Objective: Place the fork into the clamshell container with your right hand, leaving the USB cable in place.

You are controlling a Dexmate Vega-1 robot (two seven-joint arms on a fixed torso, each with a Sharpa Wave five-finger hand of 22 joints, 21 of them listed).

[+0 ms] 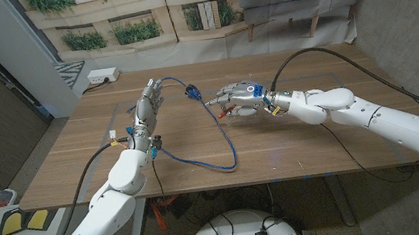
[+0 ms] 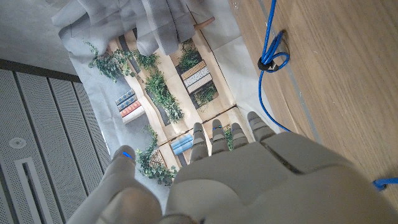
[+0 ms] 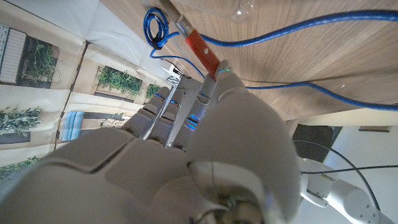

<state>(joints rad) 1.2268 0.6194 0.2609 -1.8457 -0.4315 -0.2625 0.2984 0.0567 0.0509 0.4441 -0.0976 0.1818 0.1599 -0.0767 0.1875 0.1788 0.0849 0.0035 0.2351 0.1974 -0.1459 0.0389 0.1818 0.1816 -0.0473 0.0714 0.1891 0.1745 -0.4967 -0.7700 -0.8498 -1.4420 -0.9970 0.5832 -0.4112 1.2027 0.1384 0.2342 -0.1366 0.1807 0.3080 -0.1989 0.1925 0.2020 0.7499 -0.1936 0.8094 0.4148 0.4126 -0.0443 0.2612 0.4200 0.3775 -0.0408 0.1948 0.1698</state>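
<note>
The right robot hand (image 1: 237,96) reaches in over the middle of the wooden bench (image 1: 318,144), fingers curled down over the fork (image 3: 200,46), whose orange handle shows at its fingertips; whether it actually grips the fork, I cannot tell. The left robot hand (image 1: 145,105) stands on its edge, fingers straight and apart, holding nothing. A blue cable (image 1: 225,144) loops between them. No writing is readable.

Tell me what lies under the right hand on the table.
Under the right hand an orange-handled utensil pokes out beside the blue USB cable. Its working end is out of sight, and contact between hand and handle cannot be told.
</note>
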